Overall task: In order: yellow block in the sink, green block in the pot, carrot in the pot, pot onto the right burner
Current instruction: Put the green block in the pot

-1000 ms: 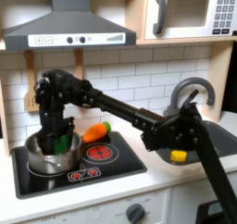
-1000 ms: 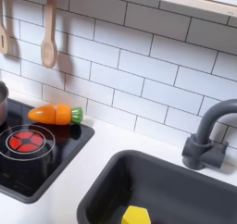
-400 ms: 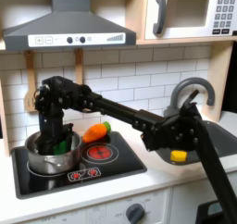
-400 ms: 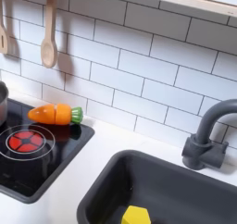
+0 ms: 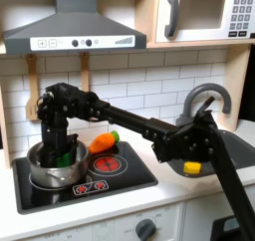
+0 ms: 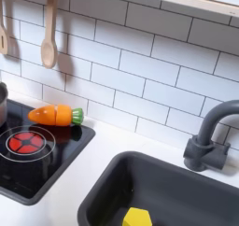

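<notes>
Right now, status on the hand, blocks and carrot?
Hand down inside the shiny silver pot, green visible there; grip unclear. Small yellow cube in the dark grey sink. Orange toy carrot on the stovetop, nothing blocking it.

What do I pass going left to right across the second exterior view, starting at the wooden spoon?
Wooden spoon → carrot → yellow block in the sink → faucet.

White tabletop (image 5: 60,213) carries a black cooktop (image 5: 110,183), on which the pot (image 5: 45,167) and carrot (image 6: 54,115) rest.
</notes>
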Motion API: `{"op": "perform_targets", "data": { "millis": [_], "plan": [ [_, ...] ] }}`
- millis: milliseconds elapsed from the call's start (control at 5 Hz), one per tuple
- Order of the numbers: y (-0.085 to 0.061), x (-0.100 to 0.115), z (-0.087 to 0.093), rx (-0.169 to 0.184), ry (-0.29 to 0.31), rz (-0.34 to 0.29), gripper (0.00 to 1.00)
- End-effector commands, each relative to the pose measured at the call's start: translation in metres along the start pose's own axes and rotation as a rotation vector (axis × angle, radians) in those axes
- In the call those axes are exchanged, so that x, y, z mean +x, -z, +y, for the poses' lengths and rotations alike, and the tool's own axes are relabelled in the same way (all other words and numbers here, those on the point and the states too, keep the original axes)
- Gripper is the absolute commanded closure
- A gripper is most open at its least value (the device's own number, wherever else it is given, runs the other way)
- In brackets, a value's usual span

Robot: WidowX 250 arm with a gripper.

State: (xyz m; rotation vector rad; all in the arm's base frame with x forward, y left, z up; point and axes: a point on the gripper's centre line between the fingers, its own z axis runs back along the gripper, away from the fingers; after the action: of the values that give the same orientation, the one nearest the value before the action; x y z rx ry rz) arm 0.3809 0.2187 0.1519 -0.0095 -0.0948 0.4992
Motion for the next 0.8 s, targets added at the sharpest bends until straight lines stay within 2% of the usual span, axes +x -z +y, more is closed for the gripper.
{"op": "perform_targets", "data": {
  "millis": [0,600],
  "plan": [
    [-0.0023,0.0001,-0.0019,-0.003,0.004,0.002,0.00],
    [-0.0113,-0.0005,-0.0068,-0.017,0.010,-0.016,0.00]
  ]
}}
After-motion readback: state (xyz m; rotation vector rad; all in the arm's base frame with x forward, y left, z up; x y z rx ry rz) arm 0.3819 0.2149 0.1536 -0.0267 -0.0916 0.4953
